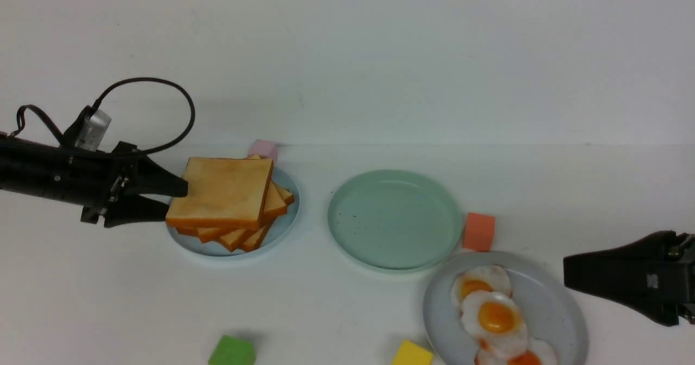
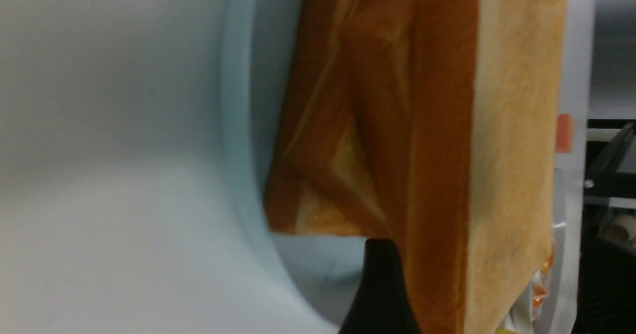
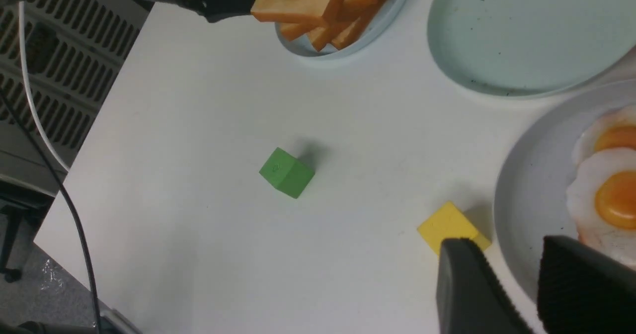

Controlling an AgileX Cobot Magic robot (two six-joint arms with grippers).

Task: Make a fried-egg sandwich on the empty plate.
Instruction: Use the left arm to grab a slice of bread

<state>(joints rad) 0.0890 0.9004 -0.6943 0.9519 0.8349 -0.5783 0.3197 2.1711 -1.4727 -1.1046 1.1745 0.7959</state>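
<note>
My left gripper [image 1: 176, 197] is open around the left edge of the top toast slice [image 1: 222, 191], one finger above it and one below. The slice sits tilted just over the stack of toast [image 1: 255, 236] on the pale blue plate [image 1: 285, 225]. In the left wrist view the slice [image 2: 507, 175] is right of centre, with one fingertip [image 2: 380, 274] under it. The mint-green plate [image 1: 395, 218] at the centre is empty. Fried eggs [image 1: 494, 316] lie on the grey plate [image 1: 554, 300]. My right gripper [image 1: 567, 272] is open and empty by that plate's right edge, above its rim [image 3: 526, 214].
A pink block [image 1: 263, 149] sits behind the toast plate. An orange block [image 1: 479, 231] stands between the mint and grey plates. A green block [image 1: 232, 351] and a yellow block [image 1: 412, 353] lie near the front edge; the yellow one [image 3: 449, 224] is next to the grey plate.
</note>
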